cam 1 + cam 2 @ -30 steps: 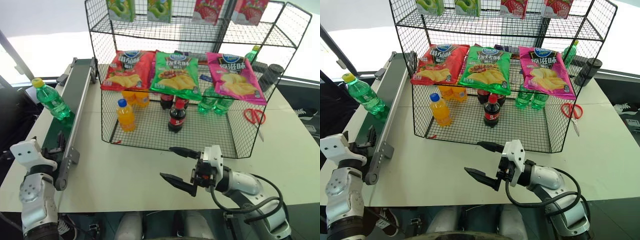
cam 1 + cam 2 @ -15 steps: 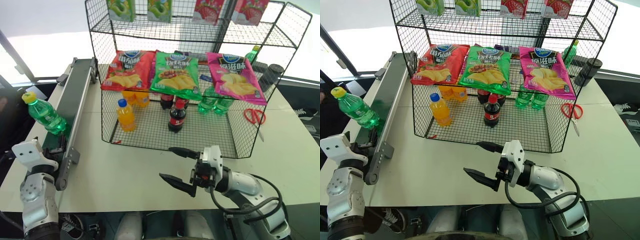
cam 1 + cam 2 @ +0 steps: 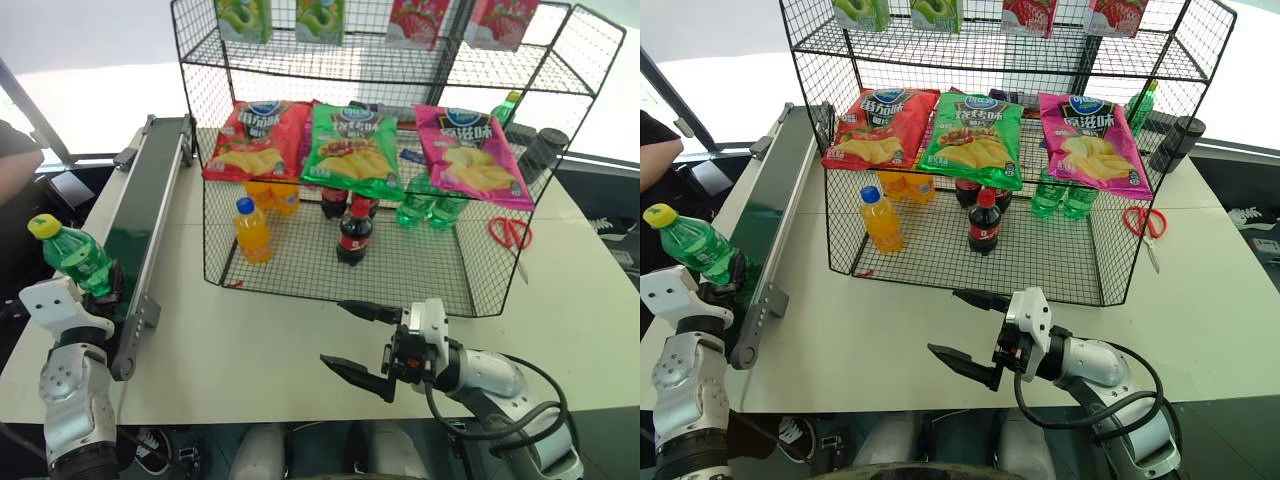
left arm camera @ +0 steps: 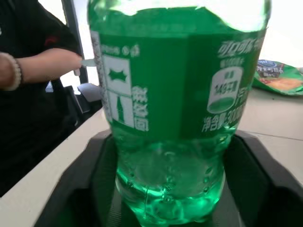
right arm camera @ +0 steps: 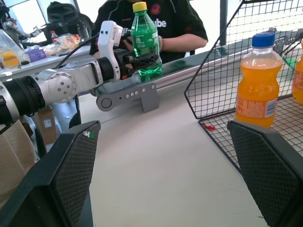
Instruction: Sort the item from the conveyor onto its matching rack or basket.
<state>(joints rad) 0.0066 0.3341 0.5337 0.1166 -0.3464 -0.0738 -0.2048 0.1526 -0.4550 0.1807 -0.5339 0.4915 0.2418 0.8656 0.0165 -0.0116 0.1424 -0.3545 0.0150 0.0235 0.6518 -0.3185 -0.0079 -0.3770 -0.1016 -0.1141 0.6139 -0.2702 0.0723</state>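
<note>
The item, a clear-green soda bottle [image 3: 75,262] with a yellow cap, stands at the near end of the dark-green conveyor [image 3: 150,185], leaning a little outward. My left gripper [image 3: 103,284] is closing on its lower body, and the black fingers [image 4: 265,189] flank its base in the left wrist view. My right gripper [image 3: 332,332] hangs open and empty over the table's front, pointing left, in front of the black wire rack [image 3: 420,268]. The right wrist view shows the bottle [image 5: 145,45] across the table.
The rack's bottom tray holds an orange drink bottle [image 3: 252,232], a cola bottle [image 3: 353,232] and green bottles [image 3: 430,210]; chip bags hang above. Red scissors [image 3: 510,232] and a black cup [image 3: 541,150] lie right of the rack. A person [image 3: 15,170] stands beyond the conveyor.
The bottle rode down the belt to its near end, and my left gripper went from open to closing on it. The right gripper kept still.
</note>
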